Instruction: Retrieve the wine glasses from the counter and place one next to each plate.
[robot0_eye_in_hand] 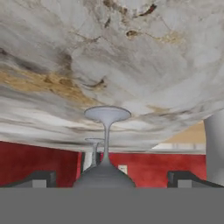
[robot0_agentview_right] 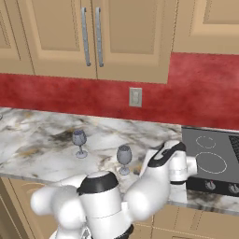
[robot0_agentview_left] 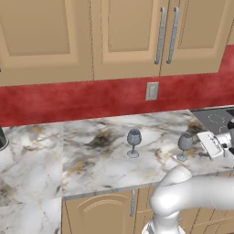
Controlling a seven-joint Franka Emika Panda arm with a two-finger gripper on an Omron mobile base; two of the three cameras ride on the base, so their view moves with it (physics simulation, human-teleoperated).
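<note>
At the left of the left base view we see open marble counter (robot0_agentview_left: 55,155) under tan cabinets and a red wall; toward the centre stands the first wine glass (robot0_agentview_left: 133,142), upright and alone; further right the second wine glass (robot0_agentview_left: 185,146) stands upright near the counter's front edge, with the gripper (robot0_agentview_left: 211,145) just beside it at the right margin, the white arm curving up from the lower right corner. We judge that the hand sits side-on at bowl height because a stemmed glass is best taken from the side; no contact shows yet.

In the right base view the same two glasses stand left of centre, the nearer one just left of the wrist; a stovetop (robot0_agentview_right: 212,161) fills the right edge.

In the hand view, rolled upside down, the nearer glass sits dead centre with the finger tips (robot0_eye_in_hand: 40,178) standing wide apart on either side of its bowl, gripping nothing; the far glass shows small behind its stem. No plates appear, so the carrying lies ahead.
</note>
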